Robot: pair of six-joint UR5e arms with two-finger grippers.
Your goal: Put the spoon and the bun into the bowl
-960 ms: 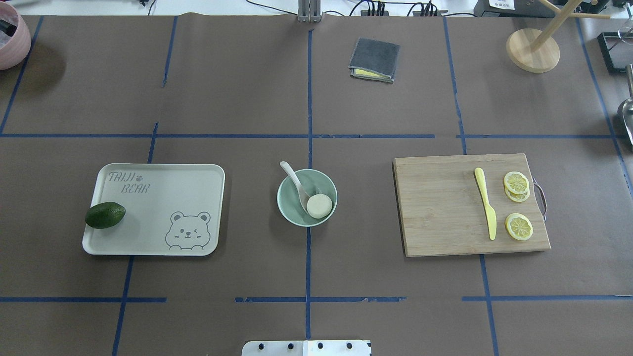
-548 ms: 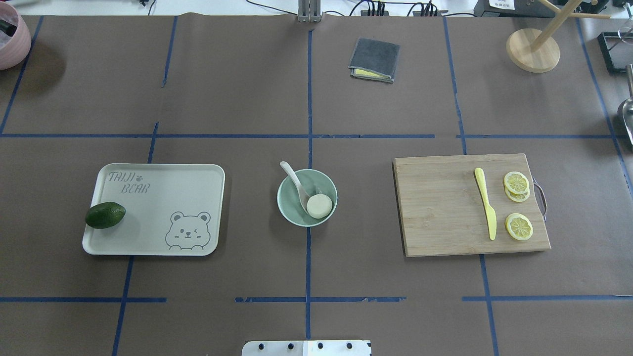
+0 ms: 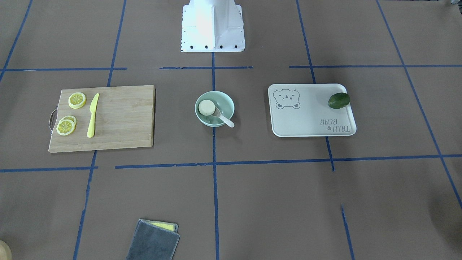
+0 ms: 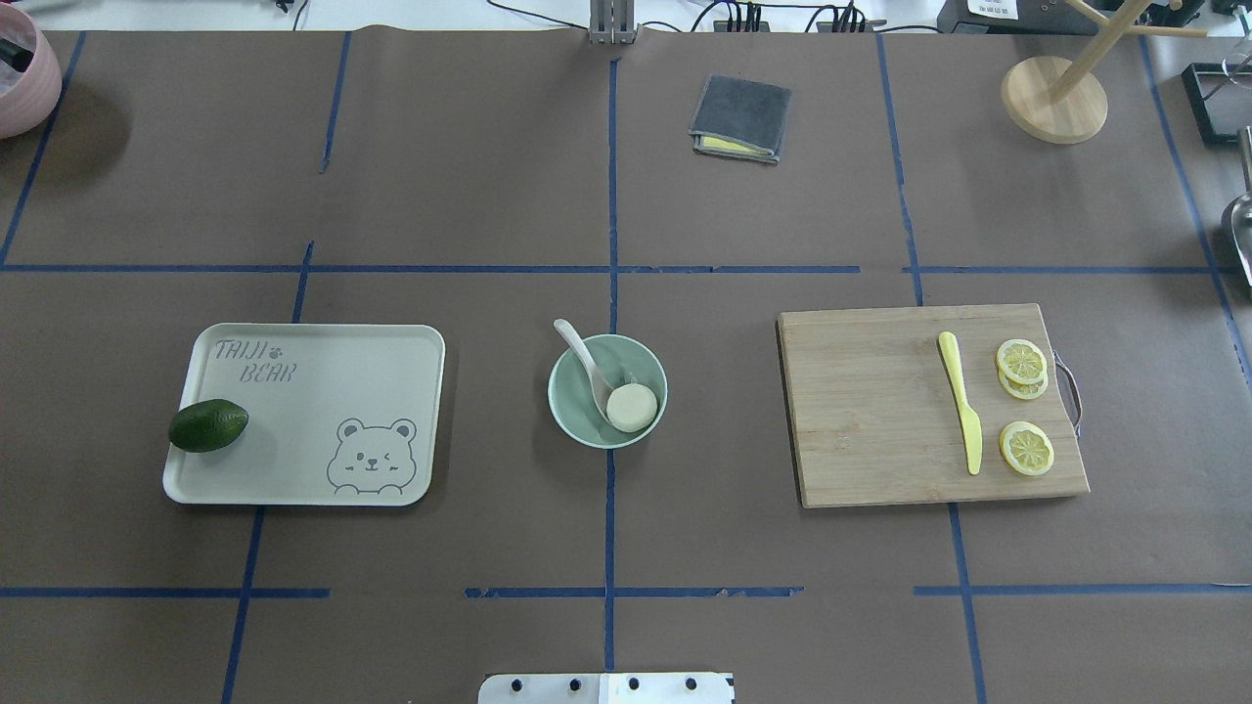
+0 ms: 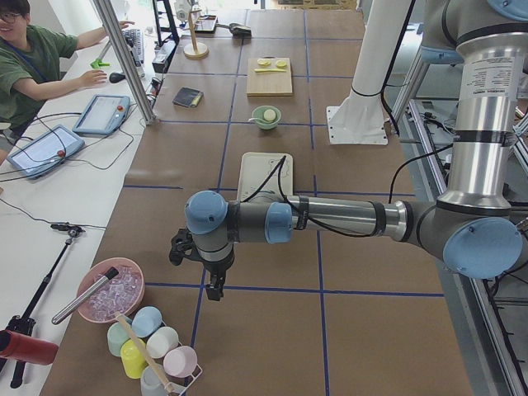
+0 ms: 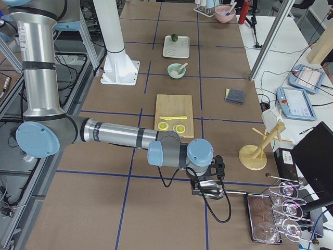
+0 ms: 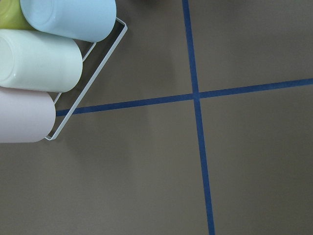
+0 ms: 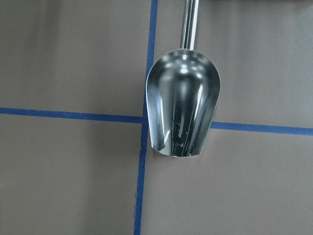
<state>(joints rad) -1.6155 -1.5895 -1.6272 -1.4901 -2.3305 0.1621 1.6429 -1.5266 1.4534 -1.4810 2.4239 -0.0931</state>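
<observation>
The pale mint-green bowl (image 4: 570, 411) stands at the table's middle, also in the front-facing view (image 3: 228, 103). The bun (image 4: 631, 407) lies inside it with a flat beige face up. The off-white spoon (image 4: 582, 360) rests in the bowl with its scoop beside the bun and its handle over the far-left rim. Both arms are far from the bowl. The left gripper (image 5: 215, 289) hangs over the table's left end near a rack of cups. The right gripper (image 6: 207, 186) hangs over the right end above a metal scoop (image 8: 183, 110). Both are open.
A beige bear tray (image 4: 323, 391) with an avocado (image 4: 207, 425) lies left of the bowl. A wooden cutting board (image 4: 871, 411) with a yellow knife (image 4: 961, 411) and lemon slices (image 4: 1025, 448) lies right. A grey cloth (image 4: 740, 117) lies at the back. Pastel cups (image 7: 39, 61) sit in a wire rack.
</observation>
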